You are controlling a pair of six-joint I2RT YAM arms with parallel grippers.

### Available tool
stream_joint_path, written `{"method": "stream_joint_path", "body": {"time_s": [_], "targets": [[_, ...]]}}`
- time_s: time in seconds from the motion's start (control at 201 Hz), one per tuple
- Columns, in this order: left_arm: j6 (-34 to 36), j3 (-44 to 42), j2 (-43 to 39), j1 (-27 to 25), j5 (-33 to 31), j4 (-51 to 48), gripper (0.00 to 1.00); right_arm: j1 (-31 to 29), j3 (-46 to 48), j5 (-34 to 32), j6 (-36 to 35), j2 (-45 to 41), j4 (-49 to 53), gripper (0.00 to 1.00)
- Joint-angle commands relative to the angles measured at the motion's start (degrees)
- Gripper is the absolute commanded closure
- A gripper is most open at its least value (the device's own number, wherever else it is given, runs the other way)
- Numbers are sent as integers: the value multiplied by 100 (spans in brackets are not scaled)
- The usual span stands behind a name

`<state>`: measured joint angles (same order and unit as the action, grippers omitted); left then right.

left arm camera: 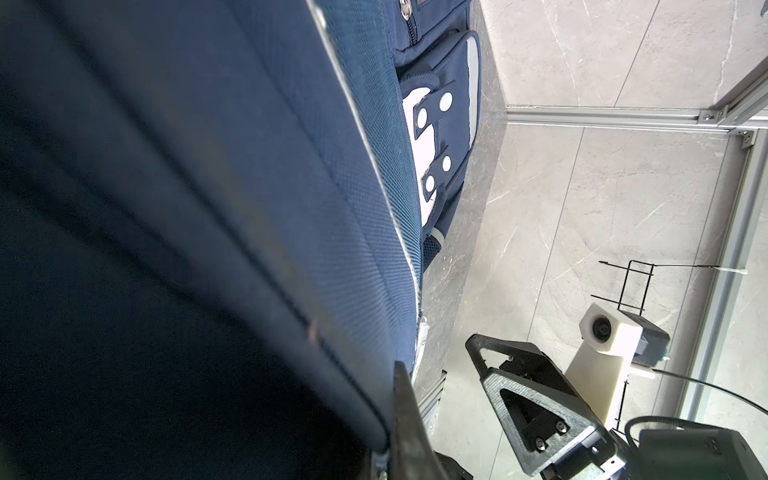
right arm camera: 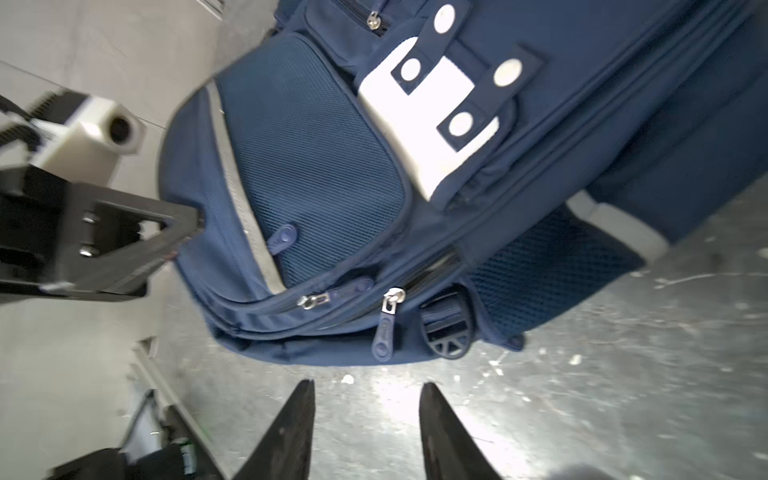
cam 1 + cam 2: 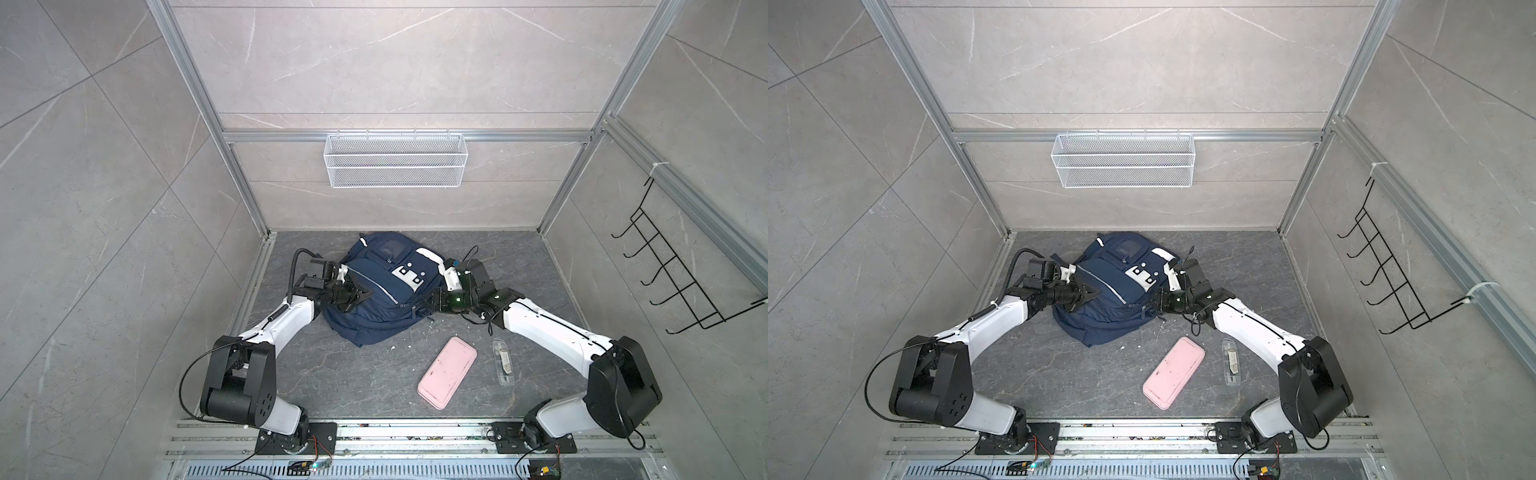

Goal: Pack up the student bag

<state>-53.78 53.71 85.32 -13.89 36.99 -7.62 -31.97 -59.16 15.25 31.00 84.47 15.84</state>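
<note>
**Packing cell, seen from above and from both wrists.** The student bag (image 3: pixel 376 309), a large navy-blue fabric backpack with white patches and a thin silver stripe, lies front-up on the dark grey stone-patterned table (image 3: pixel 332 374), toward the back wall. Its long axis runs from the wall toward the robot, leaning slightly left. The left gripper (image 3: pixel 360 296) meets the bag's left edge with its jaws together, apparently pinching a fold of front-pocket fabric. The right gripper (image 2: pixel 368 384) stands just off the bag's near right corner, jaws apart with nothing between them. The navy rubber zip pull (image 2: pixel 384 332) on the bag's side seam hangs almost straight ahead of that gap, near but not touching. The right arm is therefore the nearer one for working this zip. A flat pink oblong case (image 3: pixel 448 372) and a small clear plastic case (image 3: pixel 503 361) lie well apart from the bag, toward the robot's right, and are judged not yet packed
</note>
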Motion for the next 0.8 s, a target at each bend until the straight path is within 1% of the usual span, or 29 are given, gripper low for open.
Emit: {"method": "stream_joint_path", "body": {"time_s": [0.0, 0.114, 0.289, 0.458, 0.791], "targets": [[83, 78, -221, -17, 46, 403, 100, -420, -320, -874, -361, 182, 690, 57], [64, 78, -235, -22, 51, 408, 100, -804, -623, -1384, -376, 536, 929, 58], [60, 9, -279, -27, 52, 402, 100, -1038, -967, -1805, -376, 1023, 1156, 54], [47, -62, -313, -24, 45, 442, 100, -1157, -1202, -1901, -415, 1384, 1217, 53], [34, -46, -314, -27, 60, 436, 100, -1334, -1571, -2200, -498, 1863, 1438, 55]]}}
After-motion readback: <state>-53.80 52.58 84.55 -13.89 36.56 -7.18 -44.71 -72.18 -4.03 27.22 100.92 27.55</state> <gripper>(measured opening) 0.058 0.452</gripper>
